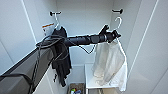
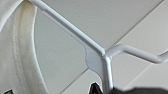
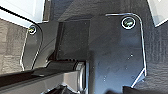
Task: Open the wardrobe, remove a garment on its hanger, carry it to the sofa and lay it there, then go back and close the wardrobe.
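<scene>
- Your wardrobe [image 1: 150, 50] already stands open: its white interior takes up the head view, and one door runs down the right of the frame.
- The left gripper [image 1: 111, 34] reaches in from the left of the frame to the hanger [image 1: 118, 23] in the upper right, at the base of its hook.
- In the left wrist view the hanger's stem runs down into the dark gripper at the bottom edge, so I judge it clamped on the hanger, though you cannot see the fingers plainly.
- The hook sits just below the dark peg [image 1: 117, 11] and looks lifted off it, so the take-out seems under way.
- The garment [image 1: 110, 62] hangs from the hanger, centre right, draping toward a white shelf [image 1: 88, 75].
- A black top [image 1: 61, 55] hangs at centre left from another peg.
- The right gripper is open.
- Left to do: carrying to the sofa, laying down, closing the doors.
- The right wrist view shows dark carpet floor [image 3: 155, 50].
</scene>
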### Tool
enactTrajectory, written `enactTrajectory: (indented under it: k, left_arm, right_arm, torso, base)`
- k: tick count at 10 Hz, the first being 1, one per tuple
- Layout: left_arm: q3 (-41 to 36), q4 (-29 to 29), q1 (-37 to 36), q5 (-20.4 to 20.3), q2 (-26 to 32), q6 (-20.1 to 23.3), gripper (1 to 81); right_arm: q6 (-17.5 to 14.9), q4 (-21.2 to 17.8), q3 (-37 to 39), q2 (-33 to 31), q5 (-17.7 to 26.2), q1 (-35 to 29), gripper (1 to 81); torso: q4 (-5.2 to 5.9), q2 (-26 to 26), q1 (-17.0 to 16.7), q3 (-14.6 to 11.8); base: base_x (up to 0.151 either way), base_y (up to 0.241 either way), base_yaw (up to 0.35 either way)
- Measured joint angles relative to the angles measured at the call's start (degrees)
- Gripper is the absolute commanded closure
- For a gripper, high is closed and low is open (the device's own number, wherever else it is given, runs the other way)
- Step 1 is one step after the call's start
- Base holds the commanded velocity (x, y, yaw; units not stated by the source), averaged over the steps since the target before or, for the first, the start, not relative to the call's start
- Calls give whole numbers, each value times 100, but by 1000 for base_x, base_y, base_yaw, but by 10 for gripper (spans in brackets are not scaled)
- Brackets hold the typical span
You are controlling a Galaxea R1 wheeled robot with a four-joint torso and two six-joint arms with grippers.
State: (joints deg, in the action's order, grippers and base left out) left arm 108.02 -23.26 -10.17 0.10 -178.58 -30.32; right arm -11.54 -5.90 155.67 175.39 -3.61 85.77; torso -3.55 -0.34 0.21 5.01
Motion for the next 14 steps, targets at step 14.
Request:
enactTrajectory:
  k: [14]
  left_arm:
    - [-1709,168,797,-268,766,26,811]
  right_arm:
    - [2,0,-2,2,-52,13,10]
  torso:
    - [0,0,-5,-15]
  base:
    - [-129,0,0]
